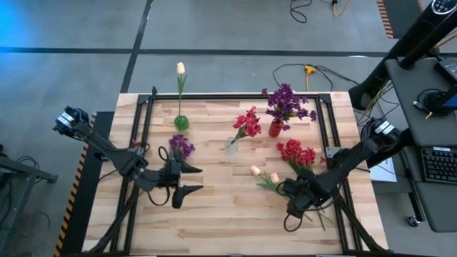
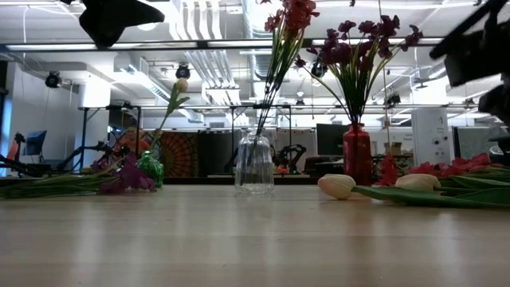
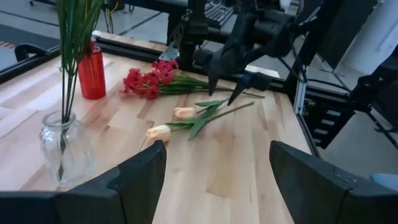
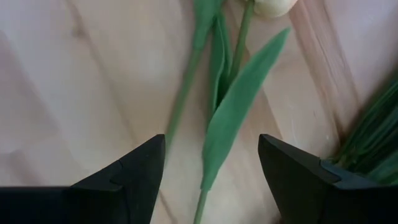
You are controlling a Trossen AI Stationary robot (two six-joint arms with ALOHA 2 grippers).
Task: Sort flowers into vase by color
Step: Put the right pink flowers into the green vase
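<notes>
Two cream tulips (image 1: 264, 174) lie on the table, buds (image 3: 159, 132) toward the left. My right gripper (image 4: 211, 144) hovers open just above them, a finger on each side of their stems and a long leaf (image 4: 233, 106). Loose red flowers (image 1: 296, 152) lie beyond them, and loose purple flowers (image 1: 181, 146) lie on the left. A green vase (image 1: 181, 123) holds one cream tulip, a clear vase (image 1: 230, 146) holds red flowers, and a red vase (image 1: 275, 129) holds purple ones. My left gripper (image 1: 194, 178) waits open, raised above the table near the purple flowers.
A black frame rail (image 1: 235, 96) runs around the tabletop. The three vases stand in a row across the far half. Bare wood (image 1: 228, 214) lies between the two arms toward the near edge. A desk with a keyboard (image 1: 435, 164) stands beyond the right edge.
</notes>
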